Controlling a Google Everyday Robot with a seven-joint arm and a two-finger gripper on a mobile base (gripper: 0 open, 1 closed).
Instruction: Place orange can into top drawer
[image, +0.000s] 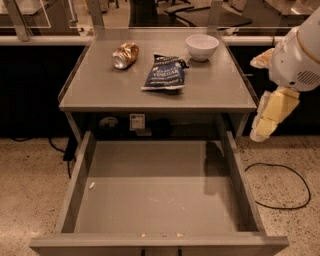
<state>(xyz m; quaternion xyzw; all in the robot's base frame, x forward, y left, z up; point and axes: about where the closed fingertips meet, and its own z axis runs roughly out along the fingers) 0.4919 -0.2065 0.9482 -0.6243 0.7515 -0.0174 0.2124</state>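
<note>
The orange can (125, 54) lies on its side at the back left of the grey cabinet top (100, 90), its silver end facing front left. The top drawer (160, 192) is pulled fully open below the top, and only a few small crumbs lie on its flat grey bottom. My gripper (263, 131) hangs at the right edge of the view, beside the cabinet's right side and above the floor. It is well away from the can and holds nothing that I can see.
A dark blue chip bag (165, 74) lies mid-top, right of the can. A white bowl (202, 46) stands at the back right. A black cable (280, 192) loops on the speckled floor right of the drawer. A rail runs behind the cabinet.
</note>
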